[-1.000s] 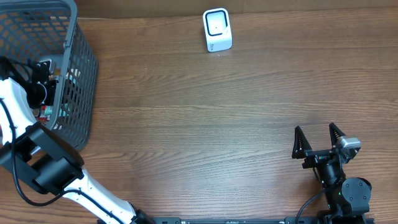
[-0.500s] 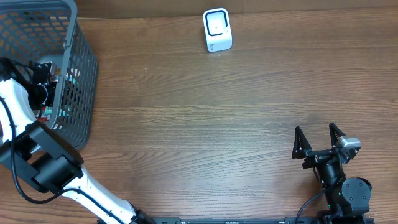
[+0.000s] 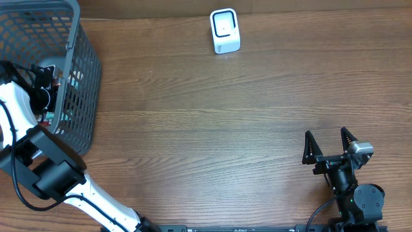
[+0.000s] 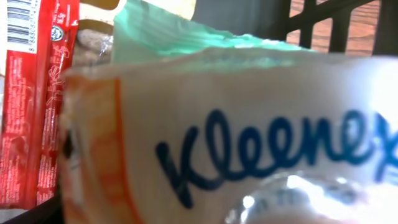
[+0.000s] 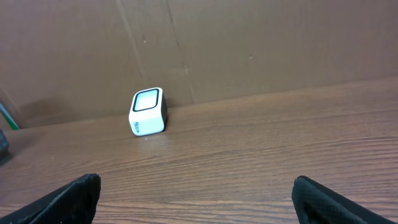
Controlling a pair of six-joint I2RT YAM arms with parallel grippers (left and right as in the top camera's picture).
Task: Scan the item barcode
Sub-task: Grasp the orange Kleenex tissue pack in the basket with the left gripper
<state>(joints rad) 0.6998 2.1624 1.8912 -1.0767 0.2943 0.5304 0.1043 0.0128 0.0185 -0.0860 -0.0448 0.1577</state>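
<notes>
Overhead, the left gripper [image 3: 53, 80] was inside the grey basket [image 3: 87, 64] at the table's [image 3: 206, 129] left edge, its jaws hidden, so I could not tell their state; the right gripper [image 3: 329, 148] sat near the front right, jaws spread wide, well apart from the white scanner [image 3: 224, 30]. The left wrist view was filled by a Kleenex pack [image 4: 249, 118], with a red barcoded packet [image 4: 37, 106] beside it. The right wrist view faced the scanner across the table.

- Basket [image 3: 87, 71] sits upper left on the table [image 3: 212, 116].
- Scanner [image 3: 224, 31] stands top centre, well apart from it.
- Kleenex pack [image 4: 236, 137] fills the left wrist view, apparently inside the basket; packet [image 4: 37, 99] at its left.
</notes>
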